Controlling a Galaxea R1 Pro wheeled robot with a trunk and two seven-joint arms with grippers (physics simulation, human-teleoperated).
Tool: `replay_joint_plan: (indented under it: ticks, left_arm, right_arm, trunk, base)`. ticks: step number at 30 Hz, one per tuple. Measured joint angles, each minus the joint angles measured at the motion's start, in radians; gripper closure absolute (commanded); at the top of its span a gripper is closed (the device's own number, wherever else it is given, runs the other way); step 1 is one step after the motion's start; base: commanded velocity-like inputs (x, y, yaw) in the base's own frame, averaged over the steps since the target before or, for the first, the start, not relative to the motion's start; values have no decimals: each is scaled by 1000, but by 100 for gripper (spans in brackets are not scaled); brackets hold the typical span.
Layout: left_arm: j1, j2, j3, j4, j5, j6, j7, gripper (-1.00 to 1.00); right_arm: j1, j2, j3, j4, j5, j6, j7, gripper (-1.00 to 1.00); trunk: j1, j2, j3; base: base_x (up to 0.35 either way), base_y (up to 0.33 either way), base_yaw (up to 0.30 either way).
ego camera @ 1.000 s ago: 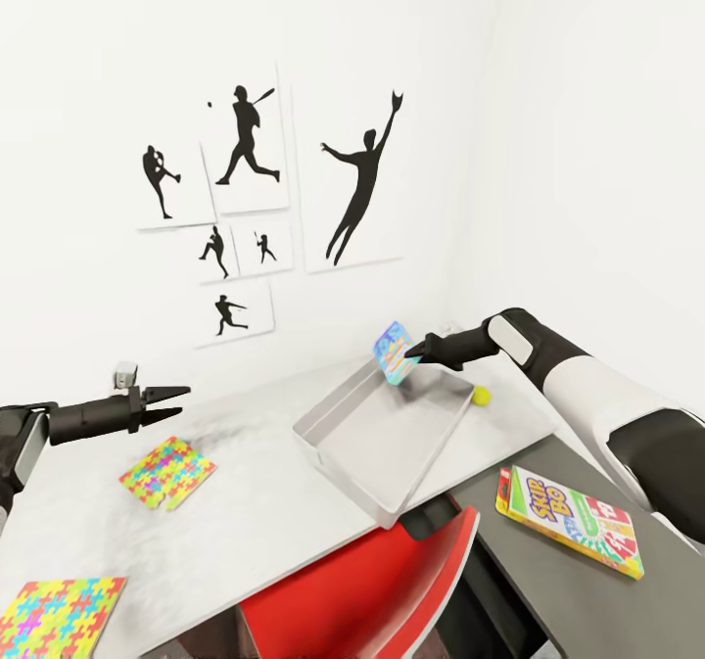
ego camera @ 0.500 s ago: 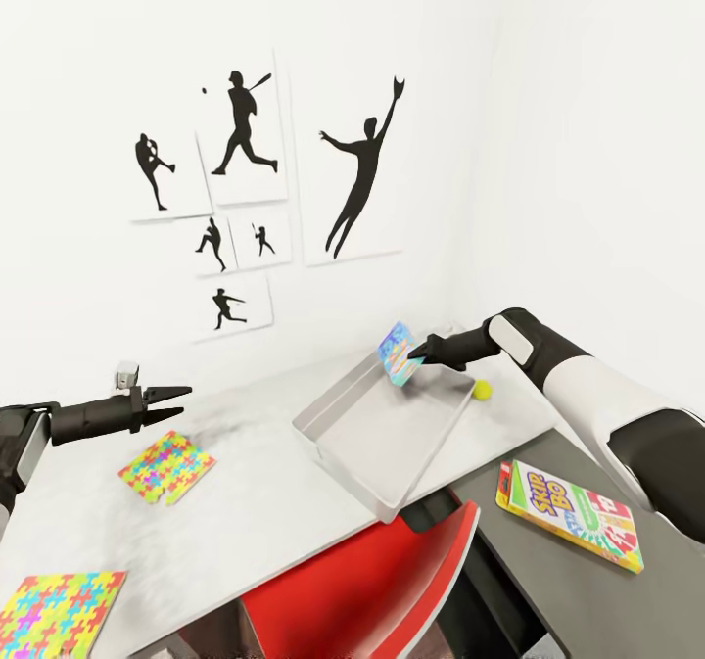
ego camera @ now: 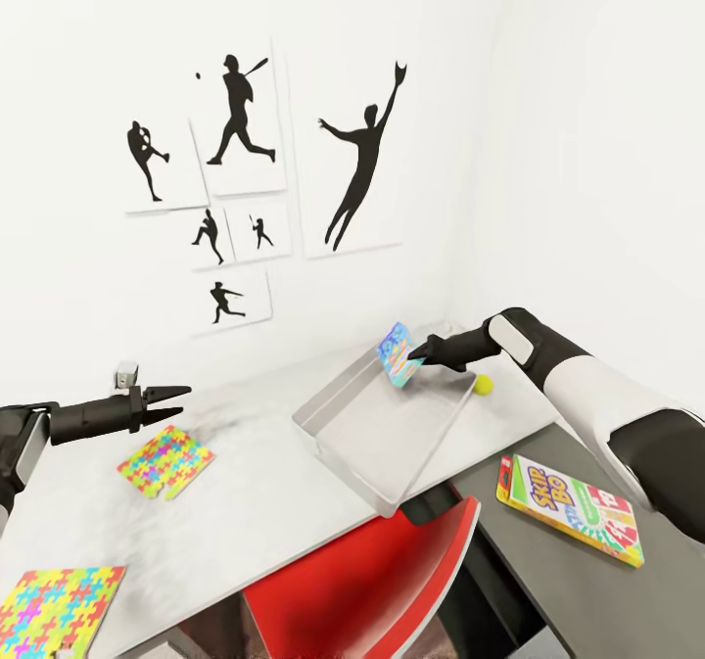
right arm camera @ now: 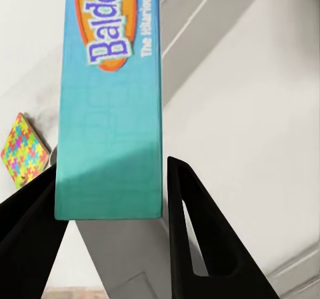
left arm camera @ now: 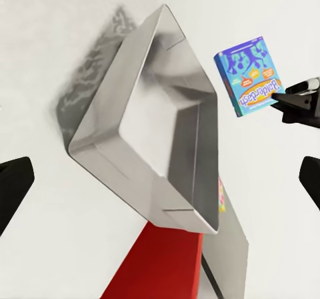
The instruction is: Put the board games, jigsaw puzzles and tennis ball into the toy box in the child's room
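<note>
Meanwhile my right gripper [ego camera: 419,355] stayed clamped on the blue-purple printed board game [ego camera: 396,353] above the shallow grey toy box's [ego camera: 338,440] far end — barely shifted, unreleased; left gripper [ego camera: 174,400] idled, jaws apart.

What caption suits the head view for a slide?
Right gripper holds a blue board game over the grey toy box; left gripper hovers open.

White table [ego camera: 264,502]: grey toy box [ego camera: 343,444], two jigsaw puzzles [ego camera: 164,461] [ego camera: 54,608], tennis ball [ego camera: 483,382]. Adjacent dark cabinet top [ego camera: 578,600]: one board game [ego camera: 570,508].
</note>
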Motion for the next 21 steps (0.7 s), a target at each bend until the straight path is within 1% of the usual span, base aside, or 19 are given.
replay_joint_plan:
  ticks: [5,10,21]
  left_arm:
    - [0,1,1,-1,0,0,0,-100]
    - [0,2,1,-1,0,0,0,-100]
    - [0,2,1,-2,0,0,0,-100]
  right_arm:
    - [-7,0,-1,-36,-5,1,0,100]
    - [-10,1,-1,-70,2,1,-3,100]
    - [-11,-4,1,-70,6,1,-3,100]
  trunk:
    - [0,0,-8]
    - [0,0,-16]
    - [0,0,-34]
  base:
    - [0,0,0]
    - [0,0,0]
    - [0,0,0]
